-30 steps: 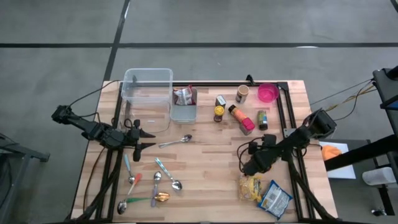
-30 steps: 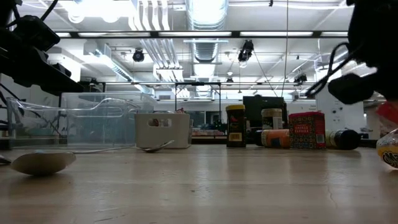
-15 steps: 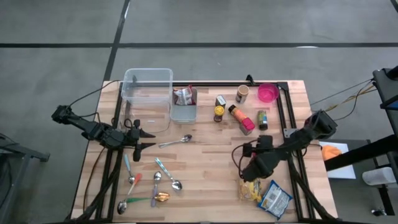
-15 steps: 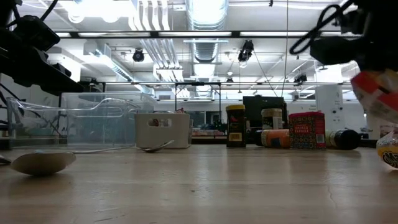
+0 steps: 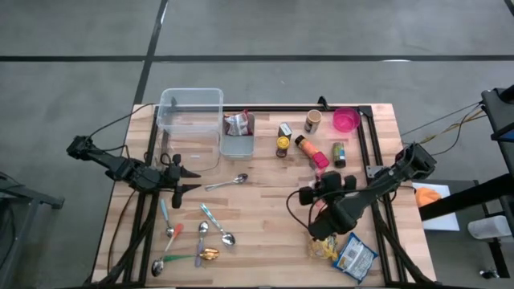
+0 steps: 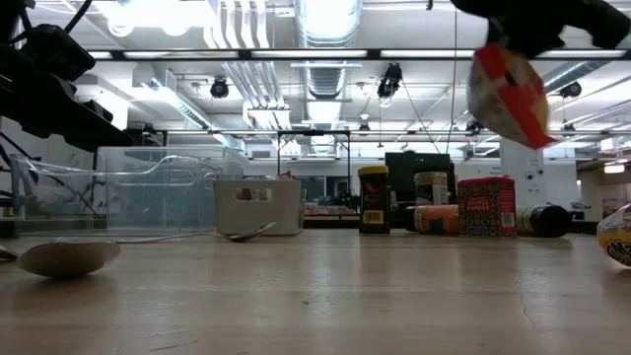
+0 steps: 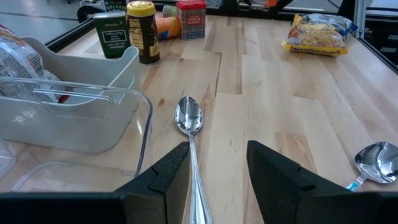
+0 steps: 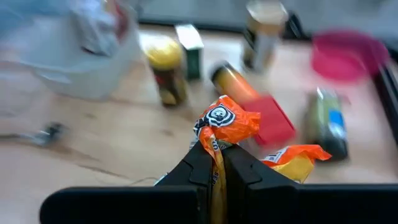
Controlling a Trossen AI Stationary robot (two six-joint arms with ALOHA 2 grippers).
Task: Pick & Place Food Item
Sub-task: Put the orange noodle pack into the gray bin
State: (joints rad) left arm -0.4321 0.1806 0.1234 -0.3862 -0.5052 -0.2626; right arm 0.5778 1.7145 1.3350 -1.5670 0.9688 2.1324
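My right gripper (image 8: 214,163) is shut on an orange and white snack bag (image 6: 508,94), high above the table's right half; in the high view the gripper (image 5: 321,194) covers the bag. A yellow bag (image 5: 323,246) and a blue bag (image 5: 354,257) lie flat on the table at the near right. My left gripper (image 5: 186,178) waits open at the table's left. In its wrist view the fingers (image 7: 168,177) stand on either side of a spoon's (image 7: 188,116) handle without touching it. My right gripper pinches a crumpled end of the orange bag (image 8: 219,134) between its two fingers. The fingers slant downward and face the table's far edge. The bag (image 6: 513,108) hangs tilted below the gripper, lifted clear of the table.
A clear bin (image 5: 190,120) and a small bin (image 5: 238,135) holding a packet stand at the far left. Spice jars (image 5: 283,144), an orange bottle (image 5: 306,147), a red box (image 5: 320,162) and a pink bowl (image 5: 346,120) line the far right. Several spoons (image 5: 205,237) lie near left.
My right gripper has risen from the bags at the near right with the orange bag. It has tipped from pointing down to facing the far edge and shifted toward the table's middle. The bag has come up off the table and now hangs clear.
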